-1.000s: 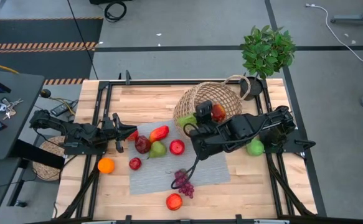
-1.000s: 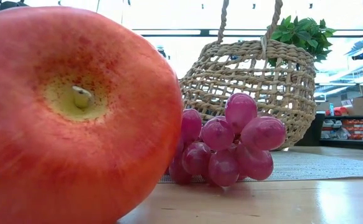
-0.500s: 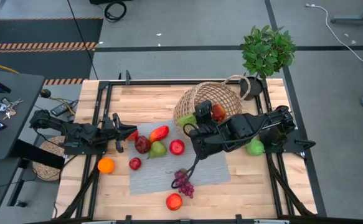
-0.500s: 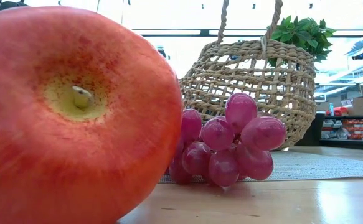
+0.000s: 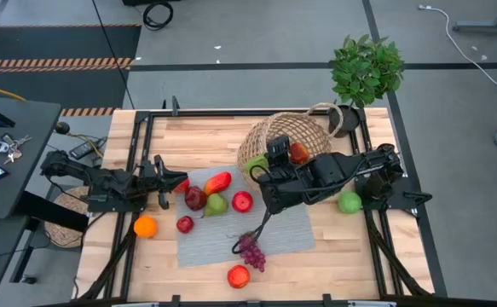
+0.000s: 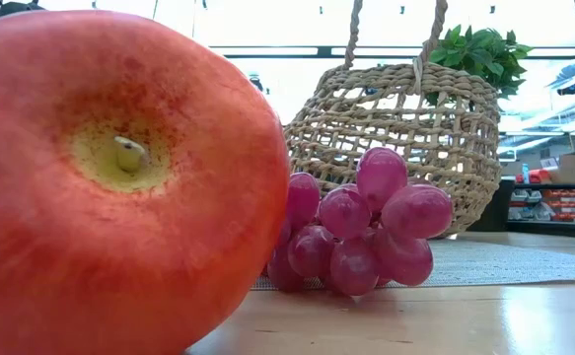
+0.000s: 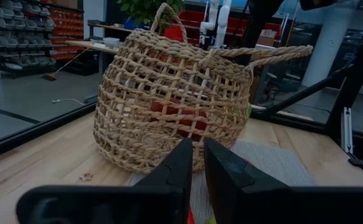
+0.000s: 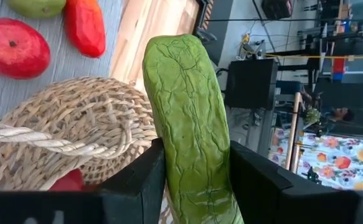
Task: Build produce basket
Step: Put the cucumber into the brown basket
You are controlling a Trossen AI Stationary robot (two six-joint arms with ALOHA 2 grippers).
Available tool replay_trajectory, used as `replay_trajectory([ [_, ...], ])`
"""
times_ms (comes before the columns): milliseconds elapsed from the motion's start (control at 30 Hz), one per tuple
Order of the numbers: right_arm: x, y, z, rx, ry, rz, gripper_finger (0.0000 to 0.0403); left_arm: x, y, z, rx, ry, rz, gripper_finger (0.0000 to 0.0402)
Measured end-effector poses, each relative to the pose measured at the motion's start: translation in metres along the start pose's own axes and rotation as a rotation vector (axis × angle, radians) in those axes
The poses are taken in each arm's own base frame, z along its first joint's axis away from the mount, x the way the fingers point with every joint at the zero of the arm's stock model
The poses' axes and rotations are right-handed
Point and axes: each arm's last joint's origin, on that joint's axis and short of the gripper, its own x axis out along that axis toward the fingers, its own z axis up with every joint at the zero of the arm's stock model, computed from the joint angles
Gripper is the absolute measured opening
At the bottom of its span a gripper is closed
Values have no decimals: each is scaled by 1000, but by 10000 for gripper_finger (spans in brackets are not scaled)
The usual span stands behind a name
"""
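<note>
The wicker basket [image 5: 289,136] stands at the far middle of the table, with a red fruit [image 5: 299,153] showing inside it. My right gripper [image 5: 261,168] hangs at the basket's near-left rim, shut on a long green wrinkled vegetable [image 8: 187,118]. Loose produce lies on a grey mat [image 5: 286,228]: a red pepper [image 5: 218,182], a pear [image 5: 216,205], red apples [image 5: 242,201] and grapes [image 5: 251,250]. My left gripper [image 5: 164,189] rests shut at the table's left, pointing level toward the basket [image 7: 181,93]. My right gripper pinches the green vegetable's two long sides [image 8: 169,168] between its two fingers [image 8: 137,180]. The vegetable lies along the fingers, and its rounded free end [image 8: 175,50] sticks out ahead of them. It is lifted clear above the basket's rim [image 8: 75,134].
A potted plant [image 5: 366,68] stands at the far right corner. A green apple [image 5: 349,202] lies right of the mat, an orange [image 5: 145,227] left of it, and a red apple [image 5: 238,276] near the front edge. A round woven thing stands lower down beside the table's left side.
</note>
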Motion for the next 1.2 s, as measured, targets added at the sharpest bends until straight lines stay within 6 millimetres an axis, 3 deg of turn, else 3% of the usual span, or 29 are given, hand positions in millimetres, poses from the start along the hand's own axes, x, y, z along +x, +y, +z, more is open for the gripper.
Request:
replay_trajectory([
  [333,7,-12,-8,262,-6,157,167,0,0,0,0,0,0,48],
  [833,-23,-36,-36,509,-82,253,167,0,0,0,0,0,0,48],
  [1200,-25,-21,-34,542,-61,273,167,0,0,0,0,0,0,48],
])
